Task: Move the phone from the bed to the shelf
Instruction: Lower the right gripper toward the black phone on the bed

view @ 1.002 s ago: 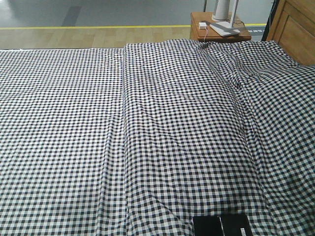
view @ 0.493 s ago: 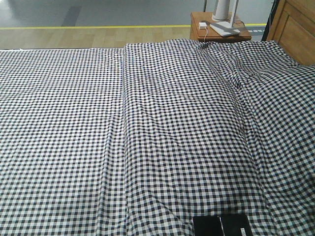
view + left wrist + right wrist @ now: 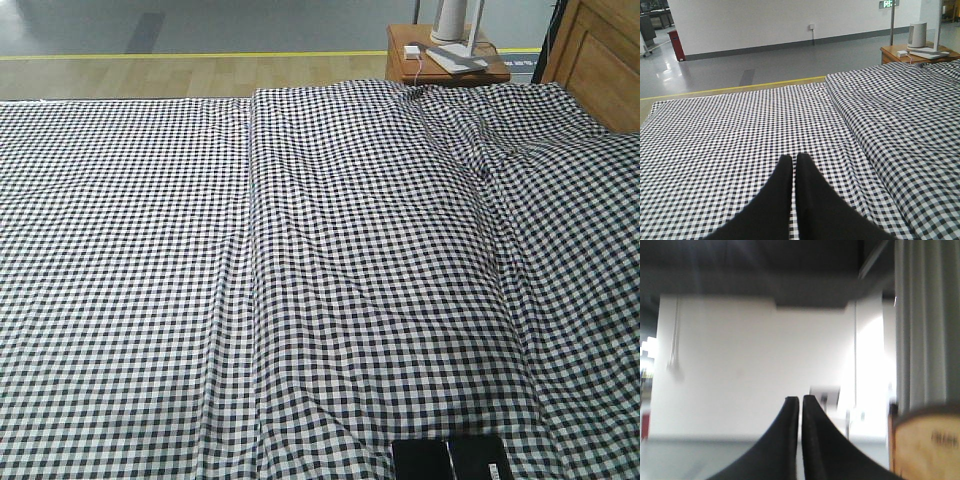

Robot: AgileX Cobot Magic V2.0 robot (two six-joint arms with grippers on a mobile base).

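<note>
Bed [image 3: 300, 250], black-and-white gingham sheet, is filling the front view and lying wrinkled, with one long fold running from 12 o'clock down to 6 o'clock. Brown wooden headboard [image 3: 600, 60] is standing at 2 o'clock. A reddish-brown nightstand [image 3: 400, 68] is sitting at 1 o'clock beyond the bed, carrying a white cylinder [image 3: 450, 18] and a small white plug [image 3: 412, 50]. Two black rectangles [image 3: 450, 460] are lying side by side on the sheet at 6 o'clock, touching and cut off by the picture's lower edge. The right one is showing a small pale mark, and whether either is the phone cannot be told. Left hand [image 3: 792, 157], black, is hovering over the bed [image 3: 740, 130] with its fingers pressed together and nothing between them. It is pointing toward 12 o'clock, with the nightstand [image 3: 890, 52] far off at 2 o'clock, and no phone is showing on the sheet in this view. Right hand [image 3: 801, 399], black, is raised and facing a blurred white wall [image 3: 740, 365], its fingers drawn together to a hairline slit and gripping nothing. A grey ribbed column [image 3: 927, 320] is standing at 2 o'clock, and a pale brown object [image 3: 925, 445], too blurred to name, is showing at 4 o'clock.
</note>
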